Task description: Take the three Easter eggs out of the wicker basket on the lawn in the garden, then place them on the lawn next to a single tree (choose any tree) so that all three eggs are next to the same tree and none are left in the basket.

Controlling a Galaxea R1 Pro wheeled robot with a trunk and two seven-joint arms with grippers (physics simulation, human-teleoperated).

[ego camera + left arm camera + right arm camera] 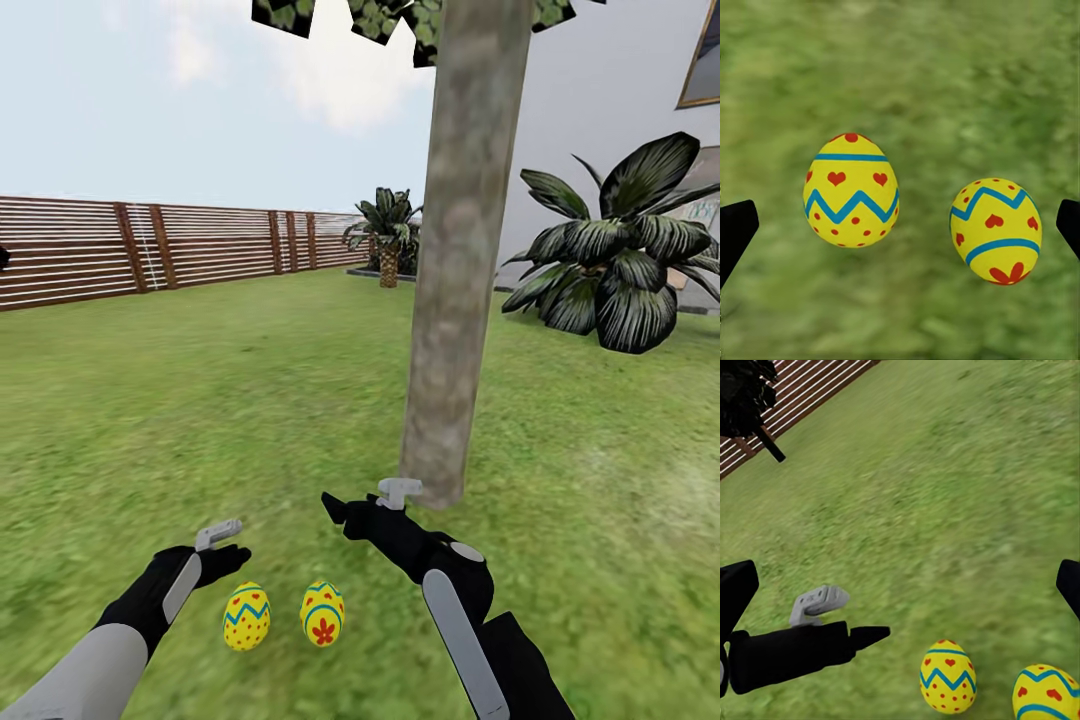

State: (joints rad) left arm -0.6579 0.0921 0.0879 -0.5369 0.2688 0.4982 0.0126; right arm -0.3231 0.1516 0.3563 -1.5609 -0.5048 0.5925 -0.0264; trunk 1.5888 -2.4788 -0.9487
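Directly under the wide-open, empty left claw (900, 225) two eggs (246, 616) stood upright on the lawn (200, 420), right claw (362, 508) likewise wide-open and empty, farther off beside the tree (450, 300).

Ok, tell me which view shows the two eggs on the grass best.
The left wrist view: both eggs show whole and large on the grass, every painted band readable. The head view shows them whole but small, between the arms. The right wrist view shows one whole and cuts the other off at the edge.
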